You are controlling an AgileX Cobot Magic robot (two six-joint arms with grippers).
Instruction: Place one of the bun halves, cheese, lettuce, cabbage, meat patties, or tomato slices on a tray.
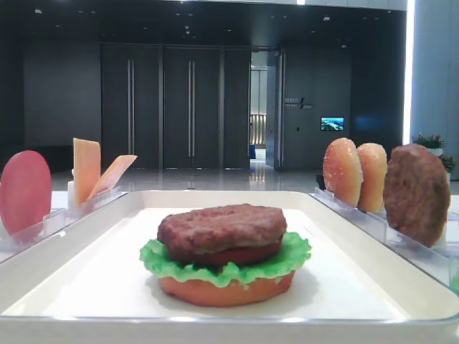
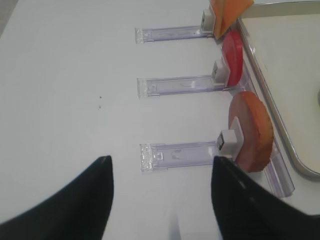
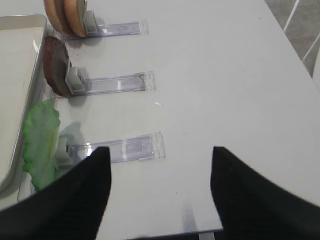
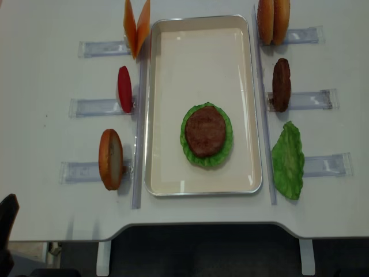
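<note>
A stack sits on the white tray (image 4: 202, 34): a meat patty (image 4: 204, 131) on top, then a tomato slice (image 1: 240, 256), lettuce (image 4: 207, 162) and a flat bun half (image 1: 226, 290). Standing in the racks left of the tray are cheese (image 4: 136, 26), a tomato slice (image 4: 124, 88) and a bun half (image 4: 110, 159). On the right are two bun halves (image 4: 273, 20), a patty (image 4: 281, 84) and a lettuce leaf (image 4: 288, 161). My left gripper (image 2: 161, 160) hangs open over bare table near the bun half (image 2: 252, 132). My right gripper (image 3: 160, 150) is open beside the lettuce (image 3: 40, 140). Both hold nothing.
Clear slotted racks (image 3: 122, 148) (image 2: 180, 154) stick out from both long sides of the tray. The table's front edge (image 4: 190, 222) runs just below the tray. A dark part of the left arm (image 4: 7, 213) shows at the lower left corner.
</note>
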